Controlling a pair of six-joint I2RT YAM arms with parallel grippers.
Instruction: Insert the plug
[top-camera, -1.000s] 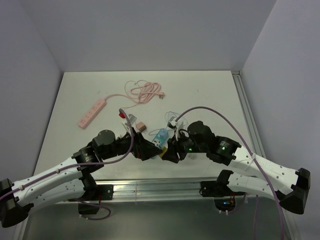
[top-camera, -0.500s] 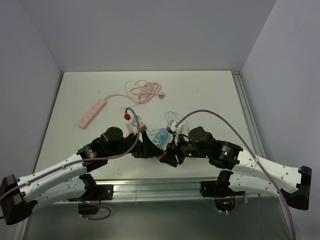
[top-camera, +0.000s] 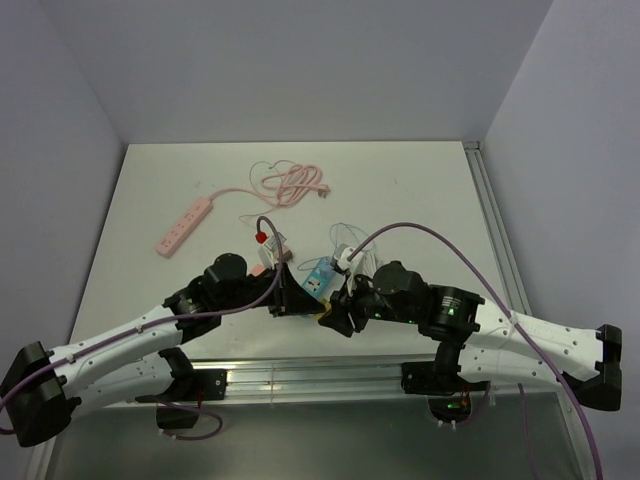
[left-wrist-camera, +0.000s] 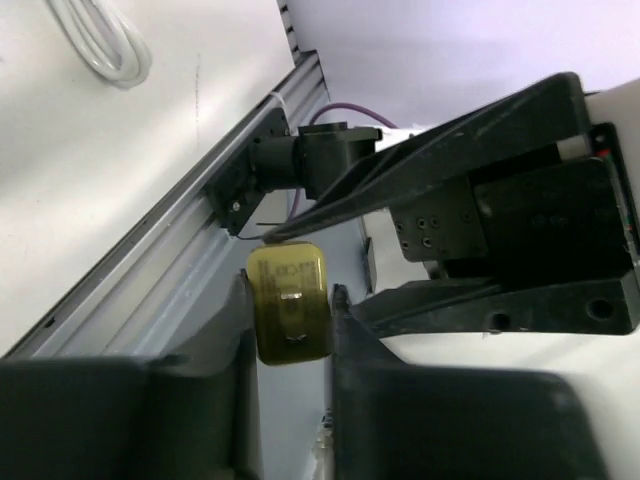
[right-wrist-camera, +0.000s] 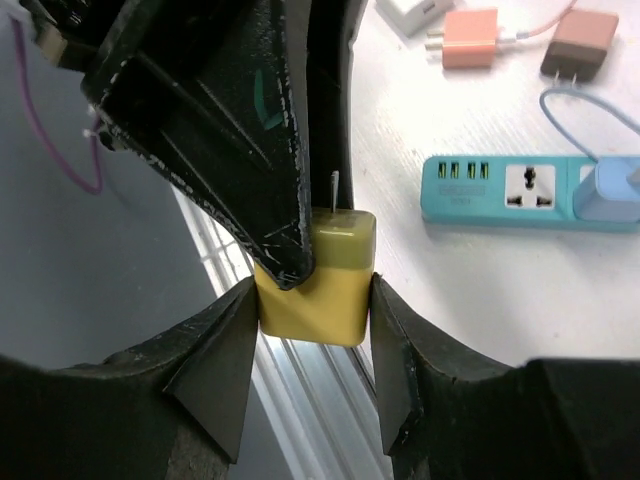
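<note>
1. In the air above the front part of the tabletop, the yellow plug sits between both arms. The right pincer is clamped on its flat sides, and the left pincer is narrowed onto it from the opposite end, touching the body on both sides.
2. The step in hand looks like a pass or regrasp between the two pincers. One should have a firm, square hold before the other lets go, or the plug may twist or drop.
3. Whichever arm carries on should leave the prong end free. It should line the prongs up with the universal socket on the teal power strip, which lies near on the tabletop, and press straight in, not at a slant.
4. The strip looks light and may slide, so the free pincer could steady it.
5. Only one thin metal prong shows in the right wrist view. The left pincer's black finger covers the rest, so the prong count and shape are unclear.
6. In the top view the plug is a small yellow speck under the two wrists. How hard the left pincer bites cannot be told.
7. The right end of the teal strip is cut off by the frame, and a blue adapter sits plugged in there.
</note>
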